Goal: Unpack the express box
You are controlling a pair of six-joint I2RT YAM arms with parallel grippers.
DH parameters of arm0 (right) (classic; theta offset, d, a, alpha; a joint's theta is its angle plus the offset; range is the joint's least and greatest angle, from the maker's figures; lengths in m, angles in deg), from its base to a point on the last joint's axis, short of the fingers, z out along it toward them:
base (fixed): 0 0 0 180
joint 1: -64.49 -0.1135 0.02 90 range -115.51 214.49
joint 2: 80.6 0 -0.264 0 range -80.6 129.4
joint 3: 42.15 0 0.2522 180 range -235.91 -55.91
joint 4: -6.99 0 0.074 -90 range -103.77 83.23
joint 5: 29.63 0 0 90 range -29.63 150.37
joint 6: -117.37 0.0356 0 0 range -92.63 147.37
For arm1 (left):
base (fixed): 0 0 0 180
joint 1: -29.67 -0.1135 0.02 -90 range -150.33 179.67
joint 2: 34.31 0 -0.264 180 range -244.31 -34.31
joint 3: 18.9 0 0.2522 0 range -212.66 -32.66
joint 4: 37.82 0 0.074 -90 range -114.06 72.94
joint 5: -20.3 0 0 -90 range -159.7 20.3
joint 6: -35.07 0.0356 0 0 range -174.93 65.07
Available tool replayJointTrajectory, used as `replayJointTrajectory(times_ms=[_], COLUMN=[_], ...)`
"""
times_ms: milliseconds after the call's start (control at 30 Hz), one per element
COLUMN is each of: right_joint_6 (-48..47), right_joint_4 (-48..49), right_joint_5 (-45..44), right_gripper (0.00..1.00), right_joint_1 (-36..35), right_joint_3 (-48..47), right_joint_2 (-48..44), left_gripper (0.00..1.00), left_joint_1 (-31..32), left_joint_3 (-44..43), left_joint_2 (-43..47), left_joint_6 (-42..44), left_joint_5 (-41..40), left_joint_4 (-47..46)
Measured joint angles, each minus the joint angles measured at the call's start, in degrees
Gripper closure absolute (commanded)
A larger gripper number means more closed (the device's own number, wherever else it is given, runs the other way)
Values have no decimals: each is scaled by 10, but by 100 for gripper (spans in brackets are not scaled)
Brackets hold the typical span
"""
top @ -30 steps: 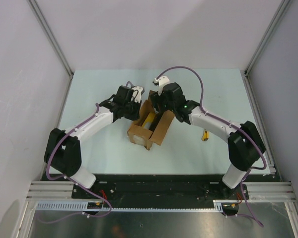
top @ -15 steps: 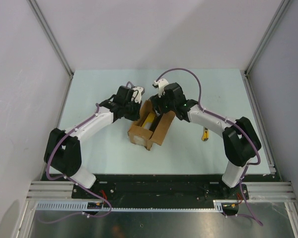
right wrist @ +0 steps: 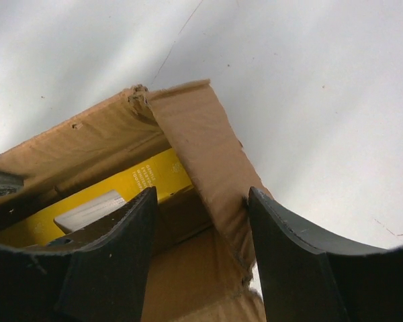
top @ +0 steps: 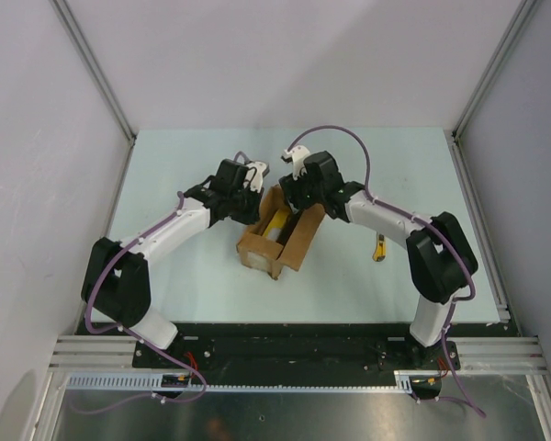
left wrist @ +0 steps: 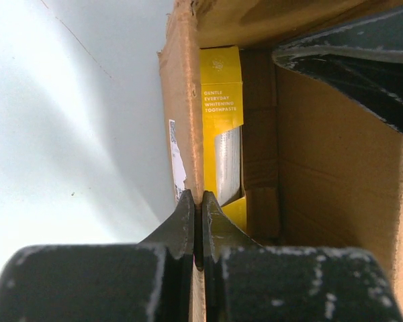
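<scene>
The express box [top: 275, 239] is a brown carton, open, in the middle of the table. A slim yellow toothpaste package [top: 277, 221] lies inside it, also in the left wrist view [left wrist: 221, 121] and the right wrist view [right wrist: 131, 184]. My left gripper [left wrist: 198, 201] is shut on the box's left wall [left wrist: 185, 121], one finger outside and one inside. My right gripper [right wrist: 201, 201] is open over the box's far end, its fingers either side of an upright flap [right wrist: 208, 147].
A small yellow-and-black utility knife [top: 379, 249] lies on the table to the right of the box, under my right forearm. The pale table [top: 184, 276] is walled on the left, right and back.
My right gripper has moved down over the box's far end. The left arm and the box have stayed in place.
</scene>
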Motion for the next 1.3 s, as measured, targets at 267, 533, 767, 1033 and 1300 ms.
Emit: replayJointTrajectory(times_ms=[267,533,767,1033,1300], right_joint_6=[-17,-21,17,118,309], right_joint_4=[-50,-87,-101,-135,-213], right_joint_5=[23,36,-7,-207,-352], right_gripper=[55,100,100,100,100], right_joint_1=[5,5,-2,-54,-126], right_joint_3=[-56,-64,-64,-62,-61], right_joint_2=[57,66,57,27,21], left_gripper=[90,53,7,0,0], left_joint_1=[9,9,11,13,-3], left_joint_3=[0,0,-9,-41,-45], left_joint_2=[0,1,28,92,84], left_joint_6=[5,2,-6,-35,-78], left_joint_5=[10,3,-43,-156,-215], left_joint_4=[4,-1,-4,-7,23])
